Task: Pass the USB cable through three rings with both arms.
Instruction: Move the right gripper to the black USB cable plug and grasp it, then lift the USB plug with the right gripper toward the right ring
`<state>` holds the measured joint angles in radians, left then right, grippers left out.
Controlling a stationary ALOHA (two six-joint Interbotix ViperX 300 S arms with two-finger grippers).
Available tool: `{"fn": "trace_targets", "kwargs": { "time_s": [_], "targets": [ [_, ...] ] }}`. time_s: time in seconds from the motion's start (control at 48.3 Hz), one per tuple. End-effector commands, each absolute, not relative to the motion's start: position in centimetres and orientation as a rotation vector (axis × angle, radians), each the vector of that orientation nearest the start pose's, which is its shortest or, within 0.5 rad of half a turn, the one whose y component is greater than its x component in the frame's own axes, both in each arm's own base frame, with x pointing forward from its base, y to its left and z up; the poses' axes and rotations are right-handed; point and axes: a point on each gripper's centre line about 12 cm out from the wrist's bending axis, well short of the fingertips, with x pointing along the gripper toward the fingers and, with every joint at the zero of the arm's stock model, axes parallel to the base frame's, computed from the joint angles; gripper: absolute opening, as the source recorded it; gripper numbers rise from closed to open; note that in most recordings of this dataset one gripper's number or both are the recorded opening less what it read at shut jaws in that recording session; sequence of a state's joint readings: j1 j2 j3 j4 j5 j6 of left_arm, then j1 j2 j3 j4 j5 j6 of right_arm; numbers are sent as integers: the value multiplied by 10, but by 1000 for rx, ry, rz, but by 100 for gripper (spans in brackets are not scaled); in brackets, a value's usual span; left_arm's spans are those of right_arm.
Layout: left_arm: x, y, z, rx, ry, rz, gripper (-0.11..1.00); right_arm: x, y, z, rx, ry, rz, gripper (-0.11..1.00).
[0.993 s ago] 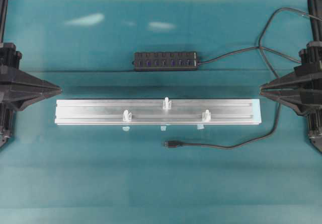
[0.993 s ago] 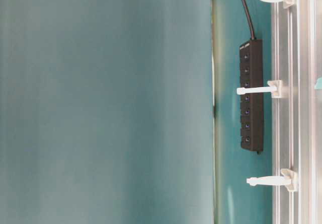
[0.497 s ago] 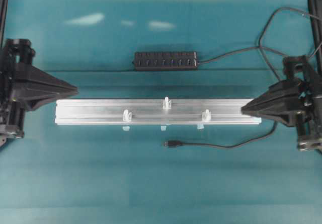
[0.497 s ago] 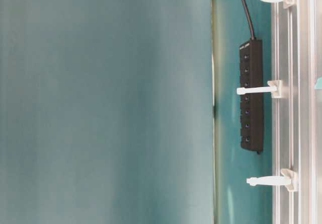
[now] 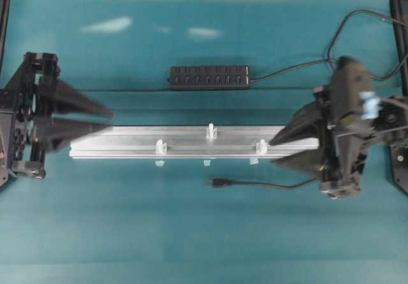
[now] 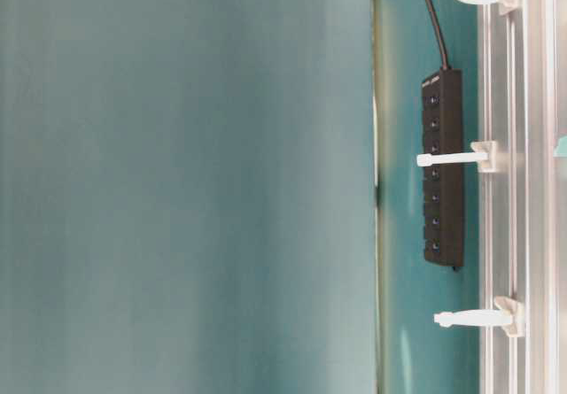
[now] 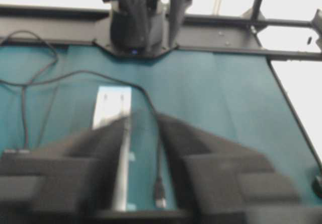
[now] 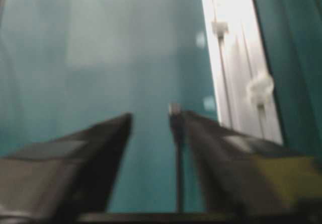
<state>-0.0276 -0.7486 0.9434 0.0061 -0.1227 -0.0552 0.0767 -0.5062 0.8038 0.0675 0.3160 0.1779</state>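
Observation:
The USB cable lies on the teal table in front of the rail, its plug point(image 5: 218, 182) pointing left. Three rings point(image 5: 160, 146) point(image 5: 211, 131) point(image 5: 261, 146) stand on the silver rail point(image 5: 115, 142). My left gripper point(image 5: 109, 120) is open at the rail's left end, with nothing between its fingers. My right gripper point(image 5: 272, 154) is open over the rail's right end, just right of the nearest ring. In the right wrist view the plug point(image 8: 174, 110) shows between the open fingers point(image 8: 100, 138), below them on the table. The left wrist view shows the plug point(image 7: 160, 191) and rail point(image 7: 121, 173) between blurred fingers.
A black multi-port hub point(image 5: 209, 76) lies behind the rail, its cord looping off to the right. Small pale blue tape bits point(image 5: 159, 163) sit along the rail's front edge. The table-level view shows the rings point(image 6: 452, 158) and hub point(image 6: 443, 168) side on.
Both arms have swung inward from the table's sides to the rail's ends. Both grippers, shut before, now stand open. The cable and rail have not moved.

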Motion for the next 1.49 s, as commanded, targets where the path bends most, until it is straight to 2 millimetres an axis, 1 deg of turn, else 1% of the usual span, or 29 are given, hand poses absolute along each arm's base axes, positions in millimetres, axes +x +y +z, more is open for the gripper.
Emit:
{"fn": "trace_targets", "kwargs": {
  "time_s": [0.0,0.062,0.083,0.103,0.186,0.228,0.31,0.455,0.517,0.6,0.662,0.703,0.766,0.828,0.848,0.91,0.993,1.055,1.138,1.221,1.366,1.469],
  "targets": [
    [252,-8,332,-45,51,-30,55,299,27,267,218,674,19,34],
    [252,-8,329,-43,71,-30,74,306,28,261,210,743,14,51],
    [252,-8,328,-43,79,-30,76,308,28,258,206,770,11,58],
    [252,-8,327,-43,88,-29,77,311,28,255,198,800,10,63],
    [252,-7,323,-44,122,-27,69,321,27,248,155,904,-1,85],
    [251,-7,322,-44,137,-26,65,328,27,244,132,947,-9,91],
    [251,-8,320,-44,149,-27,61,342,25,235,88,1019,-18,89],
    [250,-7,320,-44,157,-26,62,364,27,217,67,1075,-23,87],
    [250,-8,320,-44,157,-27,62,370,29,206,62,1105,-20,87],
    [250,-8,319,-44,157,-27,62,376,34,197,62,1131,-19,86],
    [249,-7,320,-42,154,-26,62,379,38,193,55,1142,-11,84],
    [249,-7,321,-42,152,-26,62,379,40,192,53,1146,-7,78],
    [248,-7,321,-42,148,-26,62,380,43,193,55,1146,-4,63],
    [247,-8,322,-41,146,-28,62,380,44,193,60,1148,0,45],
    [247,-7,322,-39,146,-26,62,380,45,193,62,1147,2,37],
    [246,-7,322,-39,145,-25,62,381,47,192,61,1146,6,21],
    [246,-7,322,-39,145,-25,62,383,49,190,59,1134,13,5],
    [246,-6,322,-39,145,-23,62,384,50,188,56,1134,16,-3],
    [246,-7,321,-39,149,-24,62,385,50,182,54,1148,16,-9],
    [246,-7,320,-41,160,-24,62,386,51,177,55,1157,13,-10],
    [245,-7,318,-43,182,-23,62,387,52,169,53,1180,14,-7],
    [245,-7,318,-43,183,-23,62,386,52,164,54,1195,12,-1]
  ]
}}
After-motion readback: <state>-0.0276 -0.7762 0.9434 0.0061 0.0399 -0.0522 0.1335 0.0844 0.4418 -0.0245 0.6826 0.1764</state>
